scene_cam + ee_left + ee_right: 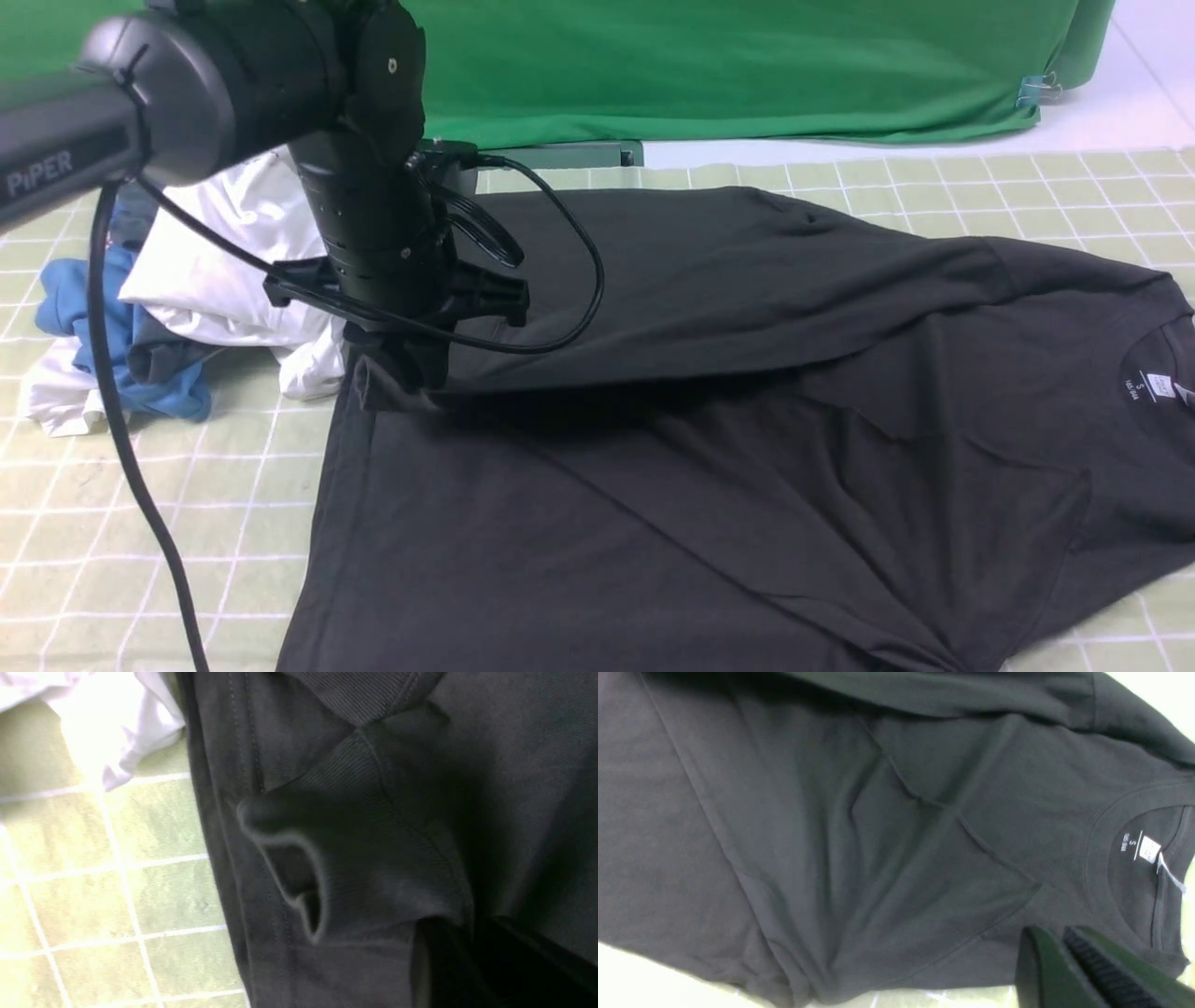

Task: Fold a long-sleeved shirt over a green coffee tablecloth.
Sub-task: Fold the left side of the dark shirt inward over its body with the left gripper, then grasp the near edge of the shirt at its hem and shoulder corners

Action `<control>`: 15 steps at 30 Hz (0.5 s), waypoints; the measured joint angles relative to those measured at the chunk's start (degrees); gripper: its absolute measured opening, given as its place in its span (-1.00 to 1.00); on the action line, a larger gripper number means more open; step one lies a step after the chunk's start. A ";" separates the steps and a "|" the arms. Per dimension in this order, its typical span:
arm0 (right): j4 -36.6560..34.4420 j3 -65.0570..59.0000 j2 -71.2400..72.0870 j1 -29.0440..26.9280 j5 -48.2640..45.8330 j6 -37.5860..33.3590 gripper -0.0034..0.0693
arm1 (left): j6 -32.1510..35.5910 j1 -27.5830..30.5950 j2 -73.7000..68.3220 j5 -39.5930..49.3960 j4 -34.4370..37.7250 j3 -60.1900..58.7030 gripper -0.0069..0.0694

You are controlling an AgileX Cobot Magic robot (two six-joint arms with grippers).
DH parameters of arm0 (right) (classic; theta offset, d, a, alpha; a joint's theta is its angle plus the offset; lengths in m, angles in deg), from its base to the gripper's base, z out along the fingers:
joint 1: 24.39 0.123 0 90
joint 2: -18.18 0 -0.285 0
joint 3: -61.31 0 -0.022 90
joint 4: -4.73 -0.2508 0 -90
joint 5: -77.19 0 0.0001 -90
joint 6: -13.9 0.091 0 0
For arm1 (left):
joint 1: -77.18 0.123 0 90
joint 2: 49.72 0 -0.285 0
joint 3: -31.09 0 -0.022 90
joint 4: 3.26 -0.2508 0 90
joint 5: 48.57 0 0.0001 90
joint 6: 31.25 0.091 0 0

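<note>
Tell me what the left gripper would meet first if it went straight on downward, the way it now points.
Most likely the body of the long-sleeved shirt near its hem edge, below the ribbed cuff that the gripper holds up. The left gripper hangs above it, not touching it.

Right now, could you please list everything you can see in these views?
long-sleeved shirt: one, black, spread on the tablecloth, one sleeve across its body
neck label: one, white, inside the collar
green coffee tablecloth: one, pale yellow-green with white grid, under the clothes
white shirt: one, white, crumpled left of the black shirt
blue garment: one, blue, in that pile
green fabric: one, bright green, at the back
cable: one, black, hanging from the left arm
left arm: one, black, over the shirt's left edge
left pincer: one, black, at the sleeve cuff
right pincer: one, dark, near the collar
</note>
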 joint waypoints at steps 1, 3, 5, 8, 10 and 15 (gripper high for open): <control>0.00 0.00 0.00 0.00 0.20 0.00 -0.72 | 0.00 0.00 0.00 0.00 0.51 0.00 -0.37; 0.00 0.00 0.00 0.00 0.29 0.00 -0.72 | 0.00 0.00 0.00 0.00 1.21 0.00 -0.26; 0.00 0.00 0.00 0.00 0.55 0.00 -0.71 | 1.24 0.00 0.00 0.00 2.32 0.00 0.02; 0.00 0.00 0.00 0.00 0.57 0.00 -0.70 | 1.59 0.00 0.25 0.00 3.12 -0.52 0.21; 0.00 0.00 0.00 0.00 0.57 0.00 -0.69 | 1.70 0.00 1.08 -0.05 3.90 -1.71 0.30; 0.00 0.00 0.00 0.00 0.57 0.06 -0.67 | 1.77 0.00 7.22 -0.42 5.54 -12.06 0.32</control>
